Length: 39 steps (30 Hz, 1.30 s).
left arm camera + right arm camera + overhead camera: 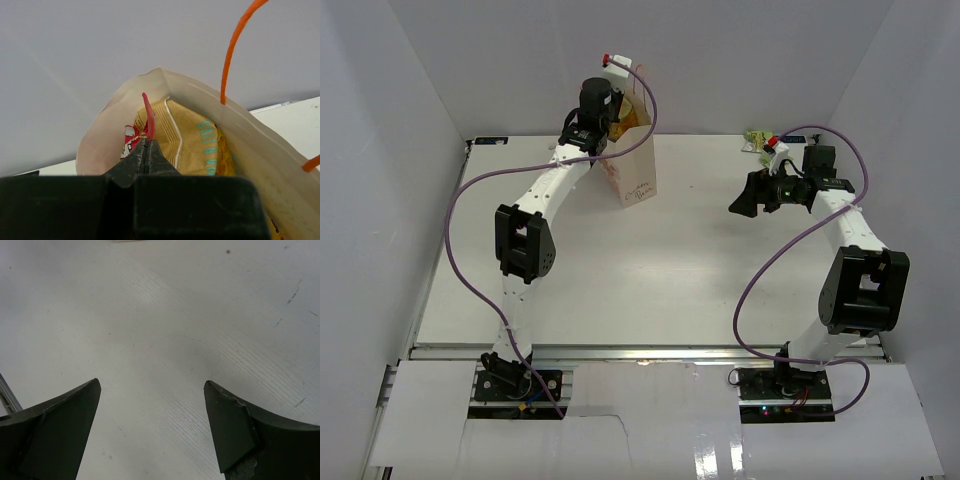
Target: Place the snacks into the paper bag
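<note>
Left gripper (148,142) holding the chip bag (192,142) inside the paper bag (638,170)
Nearest the bases, the right gripper (152,385) hangs over the white table (620,280) with fingers spread wide, gripping nothing. Farther back on the left the paper bag stands upright; the left gripper's jaws are pinched together on a red edge of the tan-yellow chip bag, which sits within the bag's mouth near an orange handle (234,47). Small green-wrapped packets (757,140) lie at the far right edge

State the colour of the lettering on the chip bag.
Teal, against the tan-yellow chip bag; the left wrist view shows it best.
</note>
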Each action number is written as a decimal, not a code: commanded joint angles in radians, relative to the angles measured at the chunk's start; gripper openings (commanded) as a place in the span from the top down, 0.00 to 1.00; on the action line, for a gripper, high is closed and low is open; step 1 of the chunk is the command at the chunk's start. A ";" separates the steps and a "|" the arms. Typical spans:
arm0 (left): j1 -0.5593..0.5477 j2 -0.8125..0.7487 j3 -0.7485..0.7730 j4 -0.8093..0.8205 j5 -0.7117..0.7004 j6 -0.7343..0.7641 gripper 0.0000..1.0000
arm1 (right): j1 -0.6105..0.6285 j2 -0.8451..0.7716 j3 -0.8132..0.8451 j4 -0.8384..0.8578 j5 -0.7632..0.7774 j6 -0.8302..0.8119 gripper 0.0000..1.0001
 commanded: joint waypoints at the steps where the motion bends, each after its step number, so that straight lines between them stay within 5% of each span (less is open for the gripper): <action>1: 0.011 -0.091 0.035 0.020 -0.031 0.034 1.00 | -0.004 -0.027 0.009 0.019 -0.031 0.008 0.11; 26: 0.003 -0.116 -0.029 0.060 -0.160 0.122 0.99 | -0.003 -0.025 0.012 0.019 -0.037 0.016 0.11; 27: 0.003 -0.117 -0.034 0.058 -0.157 0.117 0.96 | -0.004 -0.024 0.013 0.019 -0.035 0.016 0.11; 30: 0.003 -0.119 -0.040 0.049 -0.147 0.087 0.66 | -0.004 -0.021 0.024 0.017 -0.028 0.014 0.11; 31: 0.003 -0.123 -0.037 0.046 -0.143 0.076 0.49 | -0.004 -0.021 0.027 0.017 -0.020 0.012 0.11; 34: 0.003 -0.134 -0.006 0.018 -0.095 0.019 0.28 | -0.006 -0.013 0.055 0.014 0.001 0.008 0.11; 39: 0.000 -0.181 0.060 -0.006 0.058 -0.145 0.16 | -0.011 0.031 0.157 0.003 0.084 0.022 0.11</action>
